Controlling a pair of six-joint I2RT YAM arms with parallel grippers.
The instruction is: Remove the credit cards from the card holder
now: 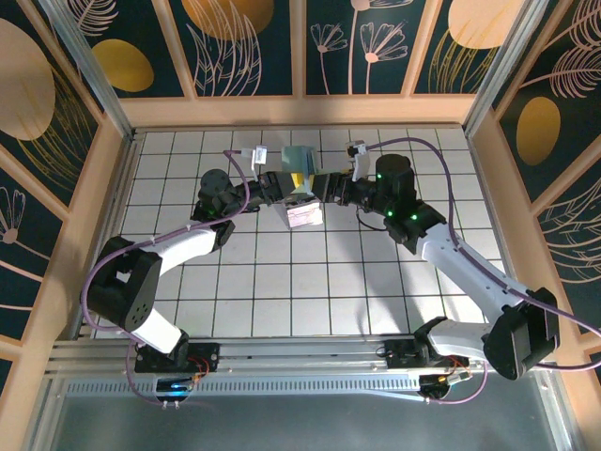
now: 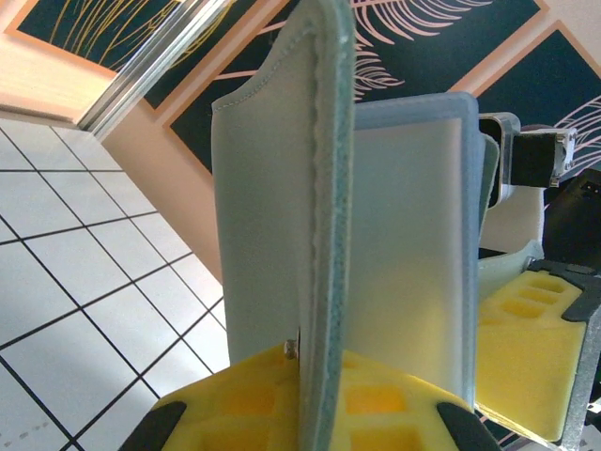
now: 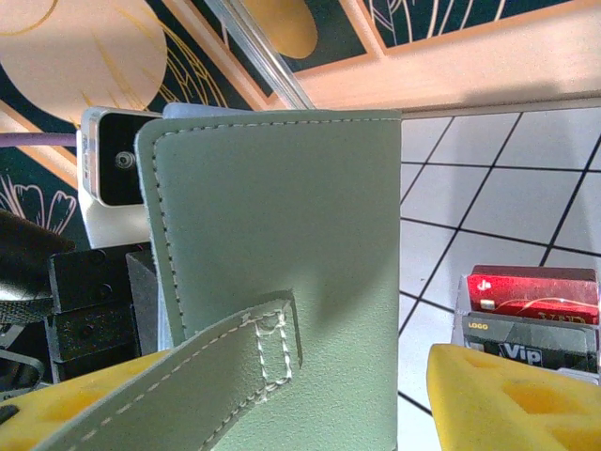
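We see the left arm (image 1: 174,254) and right arm (image 1: 460,258) bent inward, wrists level, meeting nose to nose. Between them the holder (image 1: 300,162) stands upright, partly open. The left pincer (image 2: 315,399) is clenched on its near edge, pads pressing both sides. The right pincer (image 3: 282,404) is released: the holder sits between its pads, clear of one pad (image 3: 507,395). A card box (image 3: 531,315) stands near that pad.

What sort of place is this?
Probably a robotics lab test cell: a white gridded table, fenced by leaf-patterned panels, with a left arm and right arm bolted at its edge.
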